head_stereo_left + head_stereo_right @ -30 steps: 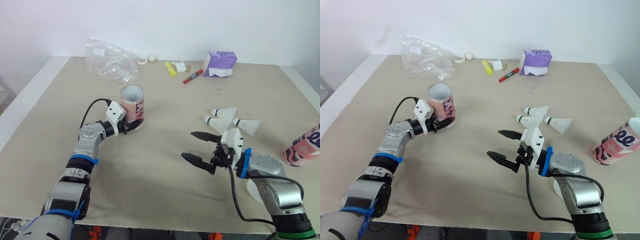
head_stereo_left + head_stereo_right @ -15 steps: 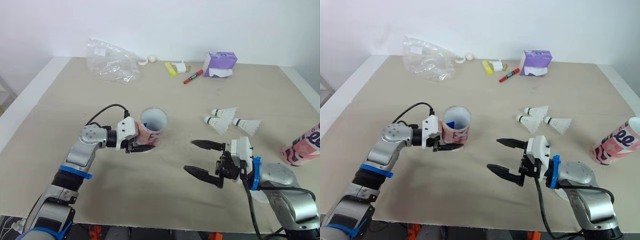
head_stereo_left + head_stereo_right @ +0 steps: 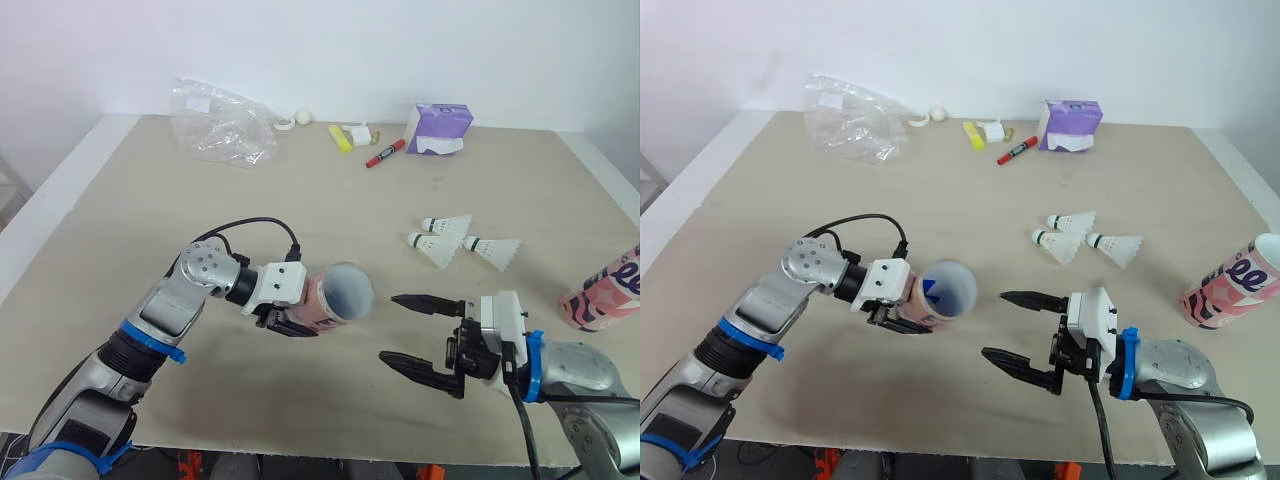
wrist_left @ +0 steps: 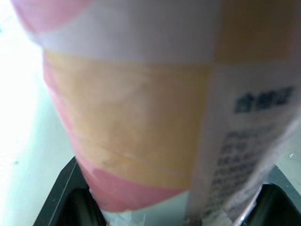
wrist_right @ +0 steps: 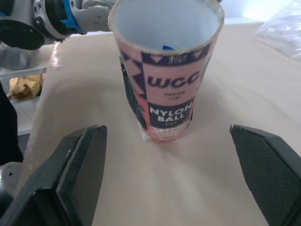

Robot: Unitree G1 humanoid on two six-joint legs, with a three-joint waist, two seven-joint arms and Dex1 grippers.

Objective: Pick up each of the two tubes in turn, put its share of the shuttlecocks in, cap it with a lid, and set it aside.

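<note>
1. Where the desk [image 3: 330, 200] is bare near its front, the held tube [image 3: 335, 298] lies tilted.
2. Second tube [image 3: 605, 295]: well right of the held tube.
3. Left gripper [image 3: 287, 322]: clamped on the held tube's base.
4. Right gripper [image 3: 388, 327]: spread wide, empty, just beside the held tube's open mouth.
5. Three shuttlecocks [image 3: 445, 240]: beyond the held tube, to its right.

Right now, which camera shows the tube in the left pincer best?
The right wrist view: the tube appears almost whole, open mouth and WCC label readable. The head views show it tilted toward the right pincer. The left wrist view catches a close stretch of its wall.
</note>
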